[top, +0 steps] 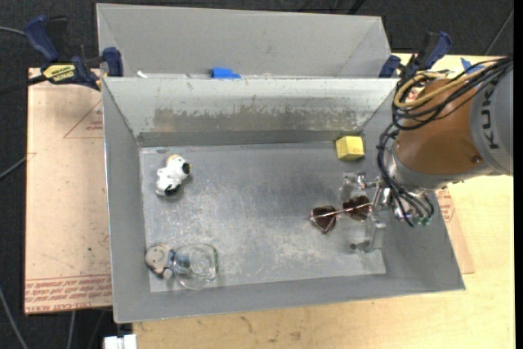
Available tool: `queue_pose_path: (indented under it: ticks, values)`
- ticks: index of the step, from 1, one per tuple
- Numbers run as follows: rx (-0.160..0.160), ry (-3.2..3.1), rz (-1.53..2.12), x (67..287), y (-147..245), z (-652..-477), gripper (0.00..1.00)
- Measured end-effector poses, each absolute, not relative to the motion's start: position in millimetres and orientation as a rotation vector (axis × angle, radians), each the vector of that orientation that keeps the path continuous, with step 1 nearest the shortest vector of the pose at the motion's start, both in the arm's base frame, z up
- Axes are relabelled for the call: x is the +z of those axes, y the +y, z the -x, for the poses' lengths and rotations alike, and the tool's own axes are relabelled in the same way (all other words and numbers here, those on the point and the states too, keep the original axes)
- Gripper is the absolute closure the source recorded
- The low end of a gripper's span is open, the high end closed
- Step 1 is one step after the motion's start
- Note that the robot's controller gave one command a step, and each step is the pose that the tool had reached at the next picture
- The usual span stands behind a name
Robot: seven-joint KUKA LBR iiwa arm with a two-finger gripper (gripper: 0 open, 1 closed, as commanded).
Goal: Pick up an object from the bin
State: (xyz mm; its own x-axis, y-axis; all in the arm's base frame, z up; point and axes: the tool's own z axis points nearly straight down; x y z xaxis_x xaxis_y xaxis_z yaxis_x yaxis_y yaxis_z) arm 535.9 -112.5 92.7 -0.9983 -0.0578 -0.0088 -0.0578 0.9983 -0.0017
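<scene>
A pair of sunglasses [331, 217] with dark reddish lenses lies on the bin floor at the right. My gripper [360, 213] is down over its right end. One metal finger [354, 183] stands behind the glasses and the other [365, 242] in front of them. The gripper is open, and the right lens sits in the gap between the fingers. A small yellow block [350, 146] rests against the back wall, just behind the gripper.
A white and black toy figure [172, 176] lies at the left of the bin floor. A clear plastic cup with small bits beside it [186, 262] sits in the front left corner. A blue thing [225, 73] shows behind the back wall. The arm comes in over the right rim.
</scene>
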Motion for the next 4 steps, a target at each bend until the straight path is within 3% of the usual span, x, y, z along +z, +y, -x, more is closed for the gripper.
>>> queue_pose_path:
  ticks: [1, 2, 3, 4]
  values:
    - [0.003, 3.140, 0.072, 65.2, -112.1, -547.0, 0.00]
    - [0.001, 3.122, 0.323, 70.5, -117.1, -557.6, 0.00]
    - [0.004, 3.133, 0.177, 67.5, -114.2, -553.2, 0.00]
    - [0.001, 3.119, 0.321, 70.3, -116.3, -558.4, 1.00]
